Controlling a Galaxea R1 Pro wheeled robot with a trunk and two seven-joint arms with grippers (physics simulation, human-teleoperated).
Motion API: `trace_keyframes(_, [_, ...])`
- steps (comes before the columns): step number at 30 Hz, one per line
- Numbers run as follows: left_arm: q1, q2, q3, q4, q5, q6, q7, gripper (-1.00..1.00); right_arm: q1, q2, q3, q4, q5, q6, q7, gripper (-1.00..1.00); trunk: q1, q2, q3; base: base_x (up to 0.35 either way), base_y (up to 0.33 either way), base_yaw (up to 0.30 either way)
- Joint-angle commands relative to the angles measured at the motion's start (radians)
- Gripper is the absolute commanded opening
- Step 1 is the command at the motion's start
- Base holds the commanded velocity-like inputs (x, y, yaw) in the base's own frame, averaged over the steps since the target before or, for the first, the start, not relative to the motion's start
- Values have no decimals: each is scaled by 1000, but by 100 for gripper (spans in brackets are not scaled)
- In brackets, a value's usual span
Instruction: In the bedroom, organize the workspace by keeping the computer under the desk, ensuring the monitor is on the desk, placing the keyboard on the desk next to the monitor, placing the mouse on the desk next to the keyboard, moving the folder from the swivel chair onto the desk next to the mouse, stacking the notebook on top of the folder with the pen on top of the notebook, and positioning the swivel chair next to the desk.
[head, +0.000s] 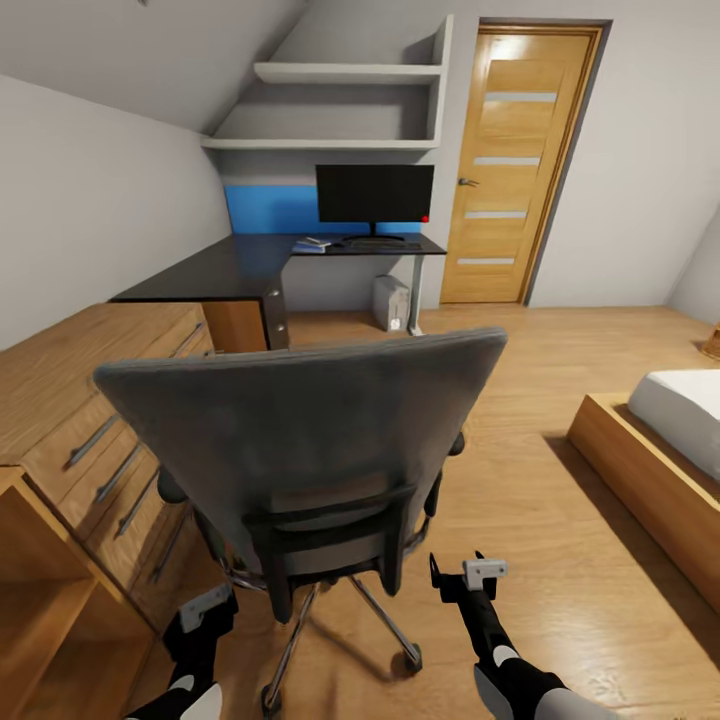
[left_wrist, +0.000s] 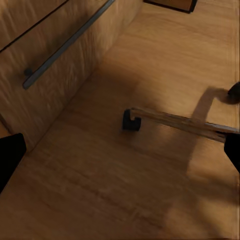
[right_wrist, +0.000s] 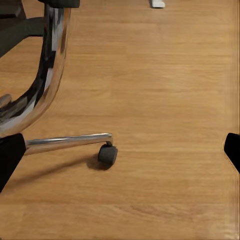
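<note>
The main hazard, as I judged it, was the swivel chair (head: 300, 440) rolling off line on its casters: a push from one side only would spin it on the chrome star base, or send it into the wooden dresser (head: 90, 430) just beside the left tool (head: 205, 608). A caster (left_wrist: 131, 120) already sat near the dresser front in the left wrist view. Shoved too hard, the chair could also run into the computer (head: 391, 302) under the tabletop (head: 250, 262).

The chair stood directly ahead of and between both tools, back turned toward them, its backrest rising above them; neither touched it. The right tool (head: 470, 577) hung low, just beside the base, one leg and caster (right_wrist: 107, 154) near it on the floor. Both tools' fingers were spread, gripping nothing.

Well beyond the chair, the monitor (head: 375, 195) stood on the tabletop with the keyboard (head: 380, 243) before it and a small stack (head: 311, 244) beside that.
</note>
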Motion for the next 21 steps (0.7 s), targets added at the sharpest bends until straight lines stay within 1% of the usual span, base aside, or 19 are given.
trace_keyframes(1, [0, -1, -15, -2, -3, 0, 8, 100, -1, 0, 9, 1, -4, -2, -7, 100, 0, 0, 0, 11, 0, -201])
trace_keyframes(5, [0, -3, -16, -2, -3, 0, 8, 100, -1, 1, 9, 1, -4, -2, -7, 100, 0, 0, 4, 64, -14, -206])
trace_keyframes(10, [1, -3, -17, -2, -4, 0, 8, 100, -1, 1, 9, 3, -4, -2, -7, 100, 0, 0, 9, 239, -97, -196])
trace_keyframes(21, [1, -2, -16, -2, -4, 0, 8, 100, -1, -1, 9, 7, -5, -2, -7, 100, 0, 0, 10, 314, -18, -24])
